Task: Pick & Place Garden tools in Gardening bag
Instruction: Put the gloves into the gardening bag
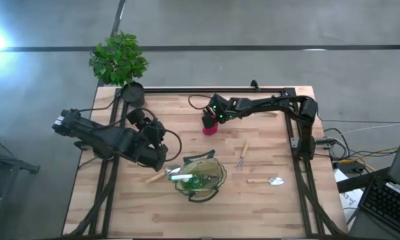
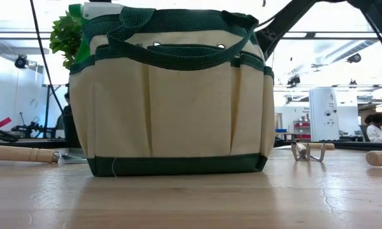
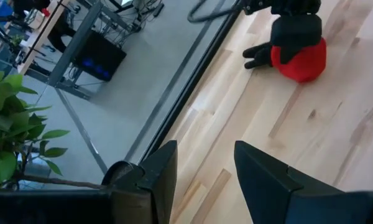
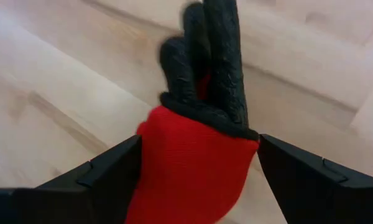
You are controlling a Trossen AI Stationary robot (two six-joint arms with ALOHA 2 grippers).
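Note:
A red-and-black glove lies flat on the table at the far middle. My right gripper is open and slants down over it, one finger on each side of its red cuff. The tan gardening bag with green trim stands near the front, with a green-and-white piece sticking out of its top. A wooden-handled tool lies at the bag's left. A hand rake and a trowel lie to its right. My left gripper is open and holds nothing, above the table left of the bag. My right gripper straddles the glove's red cuff, coming from above on a slant, with the black fingers of the glove pointing away from it. The glove lies on the table. Whether the gripper's fingers touch the cuff, I cannot tell.
A potted green plant in a black pot stands at the table's far left corner. A black rail runs along the far edge. Bare wood lies between the glove and the bag.

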